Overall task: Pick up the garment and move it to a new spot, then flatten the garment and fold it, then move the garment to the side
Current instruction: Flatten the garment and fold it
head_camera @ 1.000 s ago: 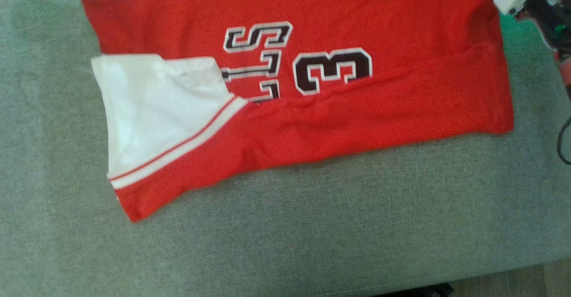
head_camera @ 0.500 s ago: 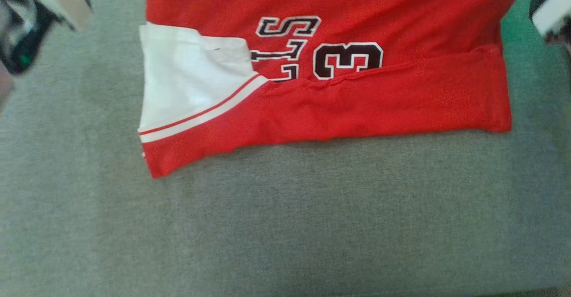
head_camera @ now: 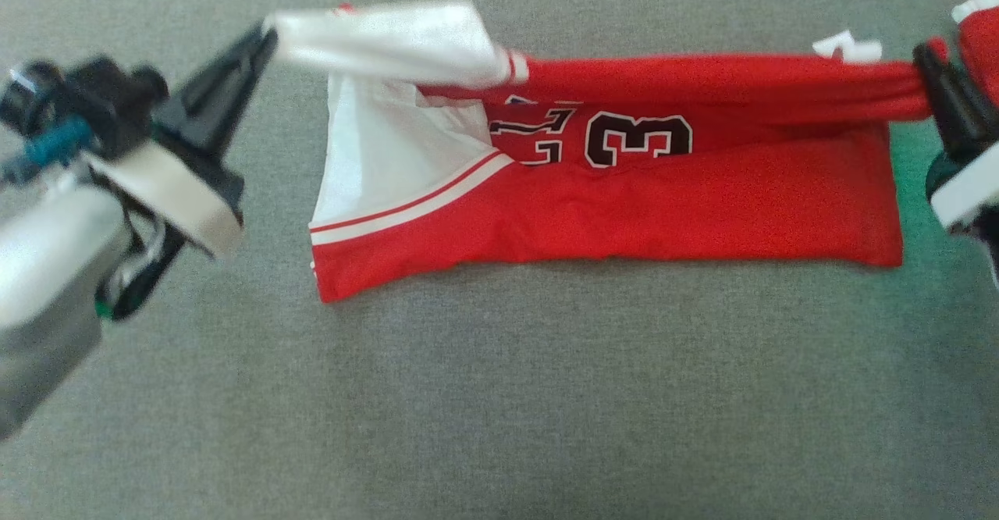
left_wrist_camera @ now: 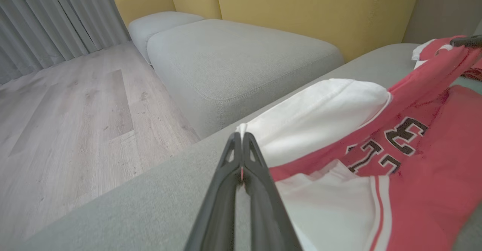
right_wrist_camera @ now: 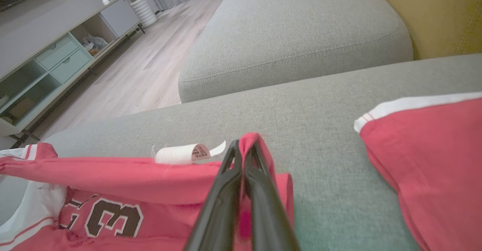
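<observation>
Fold under way, judging from the lie of the cloth. At far left, left gripper [head_camera: 268, 30] pinched tight on the white sleeve end [head_camera: 390, 40] of the garment [head_camera: 624, 215], holding that corner lifted off the grey cushion [head_camera: 499, 395]. Across the middle, red jersey stretched with its long axis left to right, spanning the whole gap between the two claws. Far long edge pulled up into a taut band from one grip to the other. Near long edge lying flat on the cushion, on the robot's side of that band, number 3 [head_camera: 640, 139] showing between them. Towards the right, a white label [head_camera: 847, 45] sticking up just beside the grip. At far right, right gripper [head_camera: 927, 58] clamped shut on the bunched red hem corner, roughly level with its partner. Just past it, a second piece of red cloth [head_camera: 979, 36], apart from the jersey.

Likely next: bring the raised edge towards the robot, over the flat part. Calls for both arms together, each holding its own end, neither nearer to the flat part than the other.
</observation>
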{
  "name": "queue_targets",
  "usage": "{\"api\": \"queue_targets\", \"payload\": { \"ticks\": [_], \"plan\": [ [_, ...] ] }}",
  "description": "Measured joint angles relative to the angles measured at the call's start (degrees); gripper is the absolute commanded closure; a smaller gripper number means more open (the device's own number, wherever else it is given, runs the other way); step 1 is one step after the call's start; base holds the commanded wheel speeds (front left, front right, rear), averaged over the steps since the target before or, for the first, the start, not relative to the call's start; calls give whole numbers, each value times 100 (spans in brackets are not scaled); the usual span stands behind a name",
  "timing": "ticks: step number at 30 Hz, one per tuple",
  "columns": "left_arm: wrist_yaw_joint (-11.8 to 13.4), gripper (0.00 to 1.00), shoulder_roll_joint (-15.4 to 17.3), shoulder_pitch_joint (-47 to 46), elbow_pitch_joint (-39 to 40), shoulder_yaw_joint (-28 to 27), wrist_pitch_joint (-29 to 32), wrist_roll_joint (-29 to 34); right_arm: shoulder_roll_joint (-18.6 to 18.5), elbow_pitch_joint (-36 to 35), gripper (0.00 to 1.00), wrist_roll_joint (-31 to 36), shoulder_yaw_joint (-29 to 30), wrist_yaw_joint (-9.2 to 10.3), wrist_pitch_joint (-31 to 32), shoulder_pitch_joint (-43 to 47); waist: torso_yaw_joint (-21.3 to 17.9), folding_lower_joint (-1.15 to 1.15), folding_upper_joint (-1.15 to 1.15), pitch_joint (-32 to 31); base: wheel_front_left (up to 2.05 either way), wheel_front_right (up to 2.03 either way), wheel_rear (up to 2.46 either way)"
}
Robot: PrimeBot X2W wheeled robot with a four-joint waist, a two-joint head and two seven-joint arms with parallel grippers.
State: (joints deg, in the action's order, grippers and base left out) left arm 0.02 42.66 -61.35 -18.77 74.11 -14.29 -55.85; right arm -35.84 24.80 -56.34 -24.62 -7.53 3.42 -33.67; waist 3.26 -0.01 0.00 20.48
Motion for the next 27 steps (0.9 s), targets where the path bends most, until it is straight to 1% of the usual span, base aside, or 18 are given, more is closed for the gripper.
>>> {"api": "queue_targets", "payload": {
  "ticks": [4,6,7,8,9,10,11,12,13,15,17,21,24,27],
  "plan": [
    [269,100,174,506,441,-7,-3,90,0,-207,100,143,194,0,7,451,0,0,0,-112,0,0,0],
    [376,100,196,767,604,-63,-14,96,21,-286,95,244,287,0,19,647,-6,0,0,-104,0,0,0],
    [376,100,196,767,604,-63,-14,96,21,-286,93,244,287,0,19,647,-6,0,0,-104,0,0,0],
    [427,89,189,899,665,-114,-15,97,45,-312,89,304,330,0,51,733,-8,1,0,-89,0,0,0],
    [460,75,180,1018,700,-164,-15,118,85,-326,84,376,364,0,73,799,-13,1,0,-70,0,0,0],
    [478,71,163,1132,709,-213,-15,156,132,-354,80,464,397,0,97,860,-20,1,0,-46,0,0,0],
    [511,60,130,1241,704,-281,-15,171,191,-367,71,535,419,0,131,900,-28,1,0,-21,0,0,0],
    [566,25,62,1358,687,-397,-15,171,267,-374,35,593,452,0,176,934,-38,1,0,1,0,0,0],
    [612,0,-23,1461,650,-489,-16,183,344,-385,0,664,477,0,213,977,-51,2,0,18,0,0,0],
    [719,0,-218,1672,601,-724,-15,274,490,-405,0,751,565,0,245,1083,-70,2,0,29,0,0,0],
    [838,0,-424,1936,600,-1061,-15,358,592,-441,0,887,747,0,144,1268,-82,2,0,0,0,0,0],
    [1274,0,-759,2703,642,-1859,-15,793,797,-486,0,1271,1351,0,-137,1812,-104,2,0,-136,0,0,0],
    [1645,0,-1048,3378,845,-2512,-15,1404,1147,-546,0,1527,1826,0,-293,2238,-99,1,0,-262,0,0,0],
    [2023,0,-1468,4005,1195,-3205,-16,2120,1580,-552,0,1626,2221,0,-319,2430,-72,1,0,-394,0,0,0]
  ]
}}
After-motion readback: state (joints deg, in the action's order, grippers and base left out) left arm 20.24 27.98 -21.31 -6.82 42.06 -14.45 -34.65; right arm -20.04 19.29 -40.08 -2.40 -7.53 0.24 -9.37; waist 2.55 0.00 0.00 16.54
